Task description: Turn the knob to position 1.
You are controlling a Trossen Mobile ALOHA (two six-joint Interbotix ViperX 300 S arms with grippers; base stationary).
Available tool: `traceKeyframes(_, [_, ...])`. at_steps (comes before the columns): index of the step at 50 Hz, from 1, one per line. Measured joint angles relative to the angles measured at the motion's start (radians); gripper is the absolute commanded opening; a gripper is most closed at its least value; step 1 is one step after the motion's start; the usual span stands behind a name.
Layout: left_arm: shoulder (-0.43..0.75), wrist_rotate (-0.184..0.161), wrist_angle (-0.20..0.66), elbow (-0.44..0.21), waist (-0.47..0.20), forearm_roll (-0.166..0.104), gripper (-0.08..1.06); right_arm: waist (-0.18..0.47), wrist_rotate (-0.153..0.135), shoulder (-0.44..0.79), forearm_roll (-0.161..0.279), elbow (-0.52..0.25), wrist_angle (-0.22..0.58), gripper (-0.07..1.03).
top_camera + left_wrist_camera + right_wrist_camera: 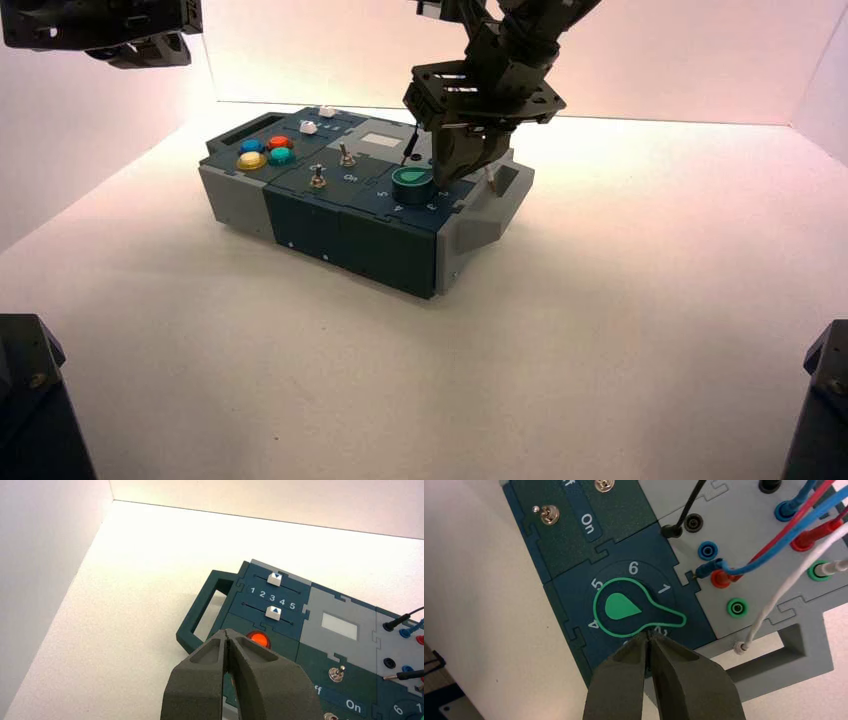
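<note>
The knob has a bright green teardrop top on a dark teal body and sits on the box at its right front corner. Numbers 1, 2, 4, 5 and 6 ring it, and its pointed tip lies between the 1 and the 2. My right gripper is shut with nothing held, its tips at the knob's edge by the 2. In the high view the right gripper hangs just behind and to the right of the knob. My left gripper is shut and empty, parked high above the box's left end.
Two toggle switches with an On label stand beside the knob. Blue, red, white and black wires plug into sockets on the grey panel. Coloured buttons and two white sliders lie at the left end. A grey handle juts from the right end.
</note>
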Motion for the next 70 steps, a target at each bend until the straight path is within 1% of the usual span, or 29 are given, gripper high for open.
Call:
traceKeyframes(15, [0.000,0.000,0.000,0.000,0.000,0.000,-0.03,-0.002,0.000,0.000,0.000,0.000,0.000,-0.02])
traceKeyframes(28, [0.000,0.000,0.000,0.000,0.000,0.002,-0.03,-0.018,0.000,0.000,-0.002,0.000,0.000,-0.02])
traceKeyframes(58, [0.000,0.000,0.000,0.000,0.002,0.000,-0.03,-0.018,0.000,0.000,-0.008,0.000,0.000,-0.02])
traceKeyframes(70, [0.000,0.000,0.000,0.000,0.002,0.002,-0.03,-0.018,0.000,0.000,-0.011,-0.012,0.000,-0.02])
